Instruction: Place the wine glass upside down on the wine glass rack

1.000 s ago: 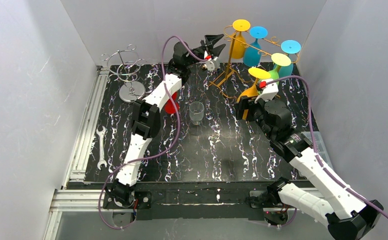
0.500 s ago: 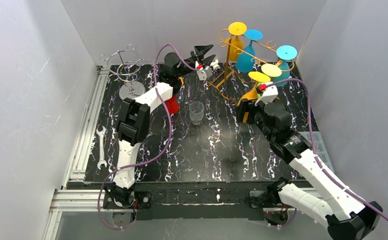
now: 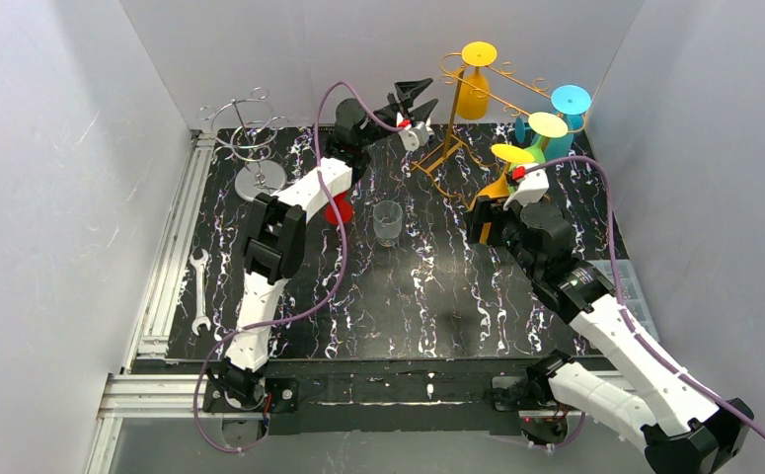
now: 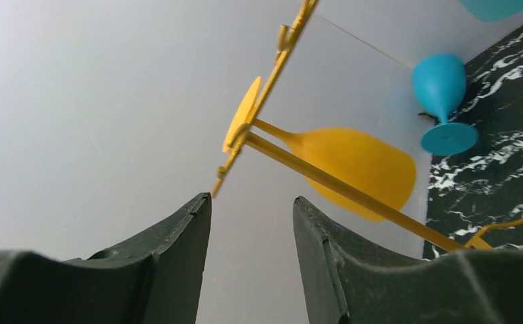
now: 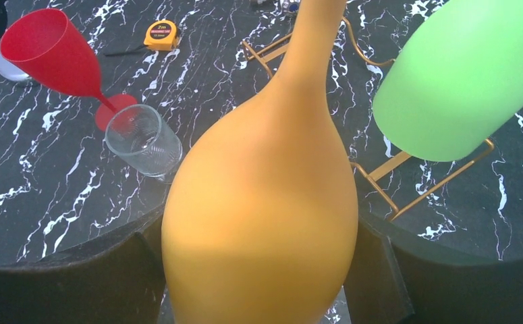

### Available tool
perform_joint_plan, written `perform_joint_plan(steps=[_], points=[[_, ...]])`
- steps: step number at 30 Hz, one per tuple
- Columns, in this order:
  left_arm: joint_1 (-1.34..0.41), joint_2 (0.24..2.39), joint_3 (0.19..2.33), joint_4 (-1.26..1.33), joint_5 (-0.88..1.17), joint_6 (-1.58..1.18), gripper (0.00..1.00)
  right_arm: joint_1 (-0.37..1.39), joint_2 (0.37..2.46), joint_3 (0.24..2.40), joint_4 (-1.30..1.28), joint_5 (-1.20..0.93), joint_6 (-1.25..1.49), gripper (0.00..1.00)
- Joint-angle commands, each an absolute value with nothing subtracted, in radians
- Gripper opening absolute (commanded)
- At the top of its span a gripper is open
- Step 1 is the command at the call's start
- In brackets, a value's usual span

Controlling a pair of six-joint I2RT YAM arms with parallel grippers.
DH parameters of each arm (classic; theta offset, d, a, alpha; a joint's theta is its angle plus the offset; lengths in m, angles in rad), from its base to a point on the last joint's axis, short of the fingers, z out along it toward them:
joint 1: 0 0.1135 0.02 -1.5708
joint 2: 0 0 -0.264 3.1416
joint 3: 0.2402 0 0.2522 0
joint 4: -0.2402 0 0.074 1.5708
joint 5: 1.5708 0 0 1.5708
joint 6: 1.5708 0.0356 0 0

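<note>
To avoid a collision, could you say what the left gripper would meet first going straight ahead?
Probably a rail of the gold wire rack, beside the hanging yellow plastic wine glass; depth is unclear.

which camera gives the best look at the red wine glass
The right wrist view: the red wine glass shows whole, bowl, stem and foot, standing beside the clear glass. In the top external view only a bit of it peeks out from behind the left arm. The left wrist view does not show it.
</note>
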State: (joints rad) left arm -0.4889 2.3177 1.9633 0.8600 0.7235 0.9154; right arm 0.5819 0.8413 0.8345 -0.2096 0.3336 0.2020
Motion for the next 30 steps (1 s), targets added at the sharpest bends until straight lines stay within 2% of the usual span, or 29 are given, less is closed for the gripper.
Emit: perform_joint_plan(steps=[1, 10, 13, 20, 30], points=[[-0.508, 2.315, 2.076, 0.891, 0.720, 0.915, 0.47, 0.575, 0.815, 0.823, -0.184, 0.330, 0.211, 0.58], [-0.525, 2.412, 2.243, 0.827, 0.732, 0.979, 0.44, 0.572, 0.818, 0.802, -0.175, 0.321, 0.224, 0.56], [-0.523, 2.404, 2.229, 0.780, 0.754, 1.008, 0.41, 0.571, 0.822, 0.808, -0.173, 0.322, 0.220, 0.56], [-0.512, 2.371, 2.161, 0.758, 0.777, 1.042, 0.41, 0.568, 0.821, 0.813, -0.174, 0.323, 0.215, 0.56], [-0.512, 2.473, 2.368, 0.661, 0.759, 1.080, 0.36, 0.565, 0.817, 0.805, -0.165, 0.313, 0.223, 0.54]])
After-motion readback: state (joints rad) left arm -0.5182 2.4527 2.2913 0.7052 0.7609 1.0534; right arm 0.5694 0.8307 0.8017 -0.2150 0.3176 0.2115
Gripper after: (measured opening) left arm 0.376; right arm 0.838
